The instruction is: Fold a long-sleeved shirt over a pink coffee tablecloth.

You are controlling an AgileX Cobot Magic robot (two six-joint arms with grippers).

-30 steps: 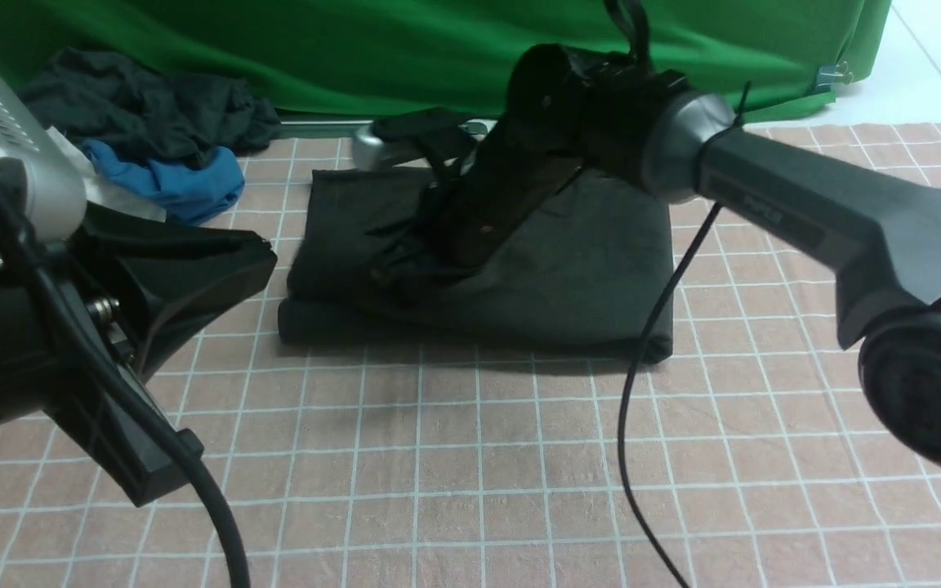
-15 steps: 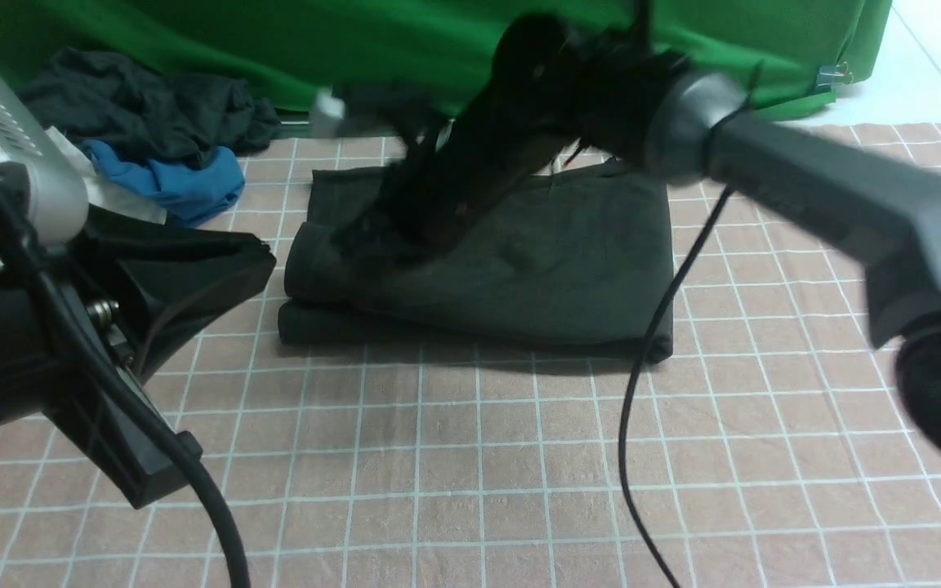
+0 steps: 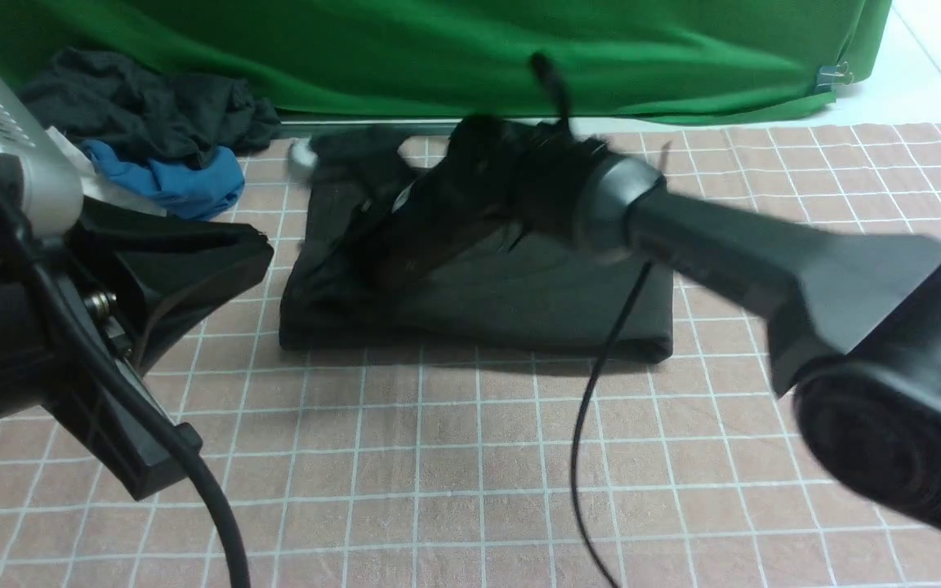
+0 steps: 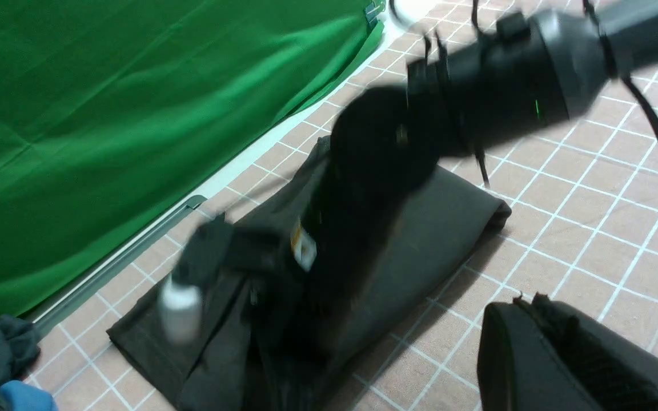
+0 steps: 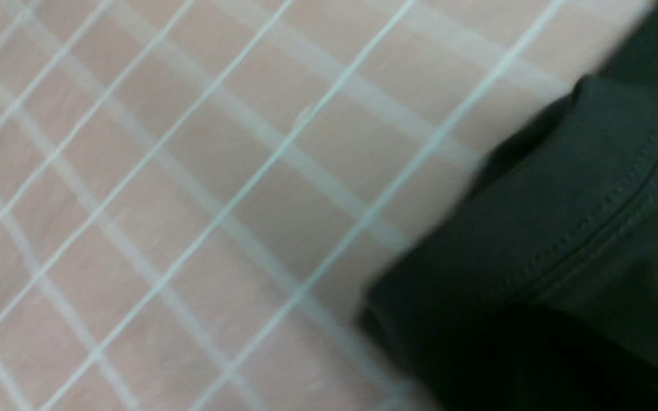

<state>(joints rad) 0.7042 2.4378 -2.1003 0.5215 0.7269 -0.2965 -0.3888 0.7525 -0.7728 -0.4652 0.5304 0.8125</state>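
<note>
The long-sleeved shirt [image 3: 519, 302] lies folded into a black rectangle on the pink coffee tablecloth [image 3: 470, 457], towards the back. My right arm reaches across it. The right gripper [image 3: 360, 265], blurred, comes down on the shirt's left part with its jaws shut. Whether any cloth is pinched does not show. The right wrist view has a stitched shirt edge [image 5: 580, 228] over the tablecloth [image 5: 192, 171], with the gripper [image 5: 534, 365] a dark mass against it. My left gripper [image 3: 262, 249] hovers shut and empty left of the shirt, its fingertips [image 4: 526, 302] pressed together above the tablecloth [image 4: 592, 228].
A heap of dark, blue and white garments [image 3: 144, 139] lies at the back left. A green fabric backdrop [image 3: 438, 49] hangs behind the table. The right arm's black cable [image 3: 585, 457] dangles over the tablecloth in front of the shirt.
My right arm has swung left and dropped lower over the shirt. The shirt's raised top layer at the left now lies flatter. My left arm has stayed put.
</note>
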